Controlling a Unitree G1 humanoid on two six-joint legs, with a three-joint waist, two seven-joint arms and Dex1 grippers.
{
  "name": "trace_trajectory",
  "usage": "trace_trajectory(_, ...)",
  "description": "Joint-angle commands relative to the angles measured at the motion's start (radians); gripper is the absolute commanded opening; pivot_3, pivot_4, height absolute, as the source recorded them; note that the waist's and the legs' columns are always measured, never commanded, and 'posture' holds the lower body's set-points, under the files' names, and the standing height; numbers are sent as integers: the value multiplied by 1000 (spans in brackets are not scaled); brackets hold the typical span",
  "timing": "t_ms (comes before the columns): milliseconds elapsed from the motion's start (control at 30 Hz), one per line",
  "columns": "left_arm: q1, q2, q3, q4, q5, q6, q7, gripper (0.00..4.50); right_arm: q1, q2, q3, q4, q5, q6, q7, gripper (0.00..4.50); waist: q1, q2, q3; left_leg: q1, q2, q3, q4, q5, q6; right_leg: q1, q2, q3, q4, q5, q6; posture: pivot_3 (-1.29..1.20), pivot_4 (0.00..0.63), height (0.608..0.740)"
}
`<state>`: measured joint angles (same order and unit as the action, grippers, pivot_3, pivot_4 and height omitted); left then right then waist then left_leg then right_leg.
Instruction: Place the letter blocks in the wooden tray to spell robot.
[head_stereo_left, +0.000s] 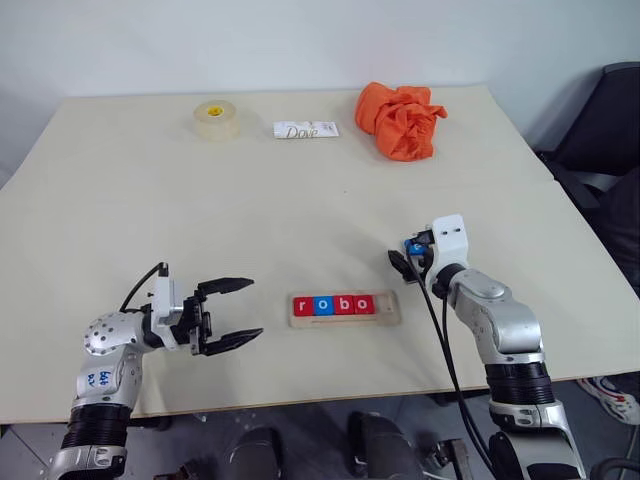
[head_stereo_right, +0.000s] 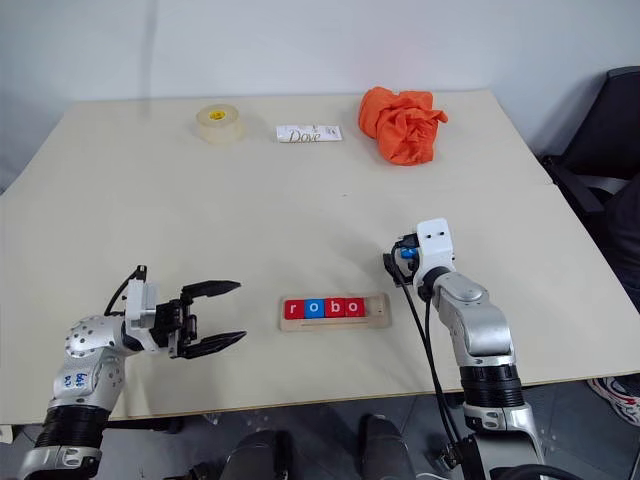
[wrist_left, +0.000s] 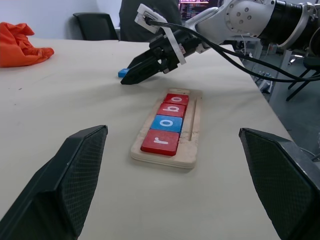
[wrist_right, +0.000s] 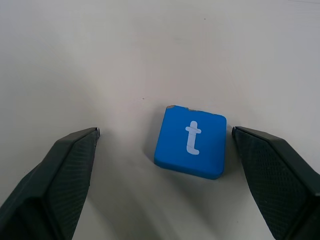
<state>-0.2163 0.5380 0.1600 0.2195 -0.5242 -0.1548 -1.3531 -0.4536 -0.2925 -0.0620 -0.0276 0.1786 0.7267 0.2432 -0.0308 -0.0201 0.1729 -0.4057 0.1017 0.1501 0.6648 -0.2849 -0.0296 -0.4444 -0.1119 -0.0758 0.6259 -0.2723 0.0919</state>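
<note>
Table (head_stereo_left: 150, 200) holds the wooden tray (head_stereo_left: 388, 309) near its near edge, with r, o, b, o in it and the right end bare; right gripper (wrist_right: 165, 137), jaws spread wide, is the one farther back; the blue t block (wrist_right: 190, 141) lies flat between them, closer to one finger; left gripper (head_stereo_left: 235, 313) waits spread too.

Bright even light, soft shadows, wrist-view foreground slightly blurred
</note>
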Motion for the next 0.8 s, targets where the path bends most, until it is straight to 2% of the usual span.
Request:
trace_trajectory(33, -15, 1, 7, 6, -7, -15, -9, 4500, 16, 12, -2, -37, -10, 31, -31, 3791, 0, 0, 0, 0, 0, 0, 0, 0, 0, 0, 0, 0, 0, 0, 0, 0, 150, 740)
trace_trajectory(267, -32, -2, 0, 20, -5, -16, -17, 4500, 18, 28, -1, -44, -10, 16, -49, 1534, 0, 0, 0, 0, 0, 0, 0, 0, 0, 0, 0, 0, 0, 0, 0, 0, 150, 740)
trace_trajectory(467, -34, -2, 3, 22, -4, -15, -20, 4500, 11, 37, -38, -75, 19, 1, -52, 1470, 0, 0, 0, 0, 0, 0, 0, 0, 0, 0, 0, 0, 0, 0, 0, 0, 150, 740)
trace_trajectory(600, -21, 0, 7, 15, -6, -15, -21, 4500, 68, 1, -72, -249, 86, 37, 12, 1470, 1, 0, 0, 0, 0, 0, -1, 0, 0, 0, 0, 0, -1, 0, 0, 0, 150, 740)
trace_trajectory(800, -4, 8, 15, 13, -11, -14, -30, 4500, 201, -69, -119, -469, 144, 177, 31, 1470, 3, 0, 0, 0, 0, 0, -1, 0, 1, 0, 0, 0, -2, 0, 0, 0, 150, 740)
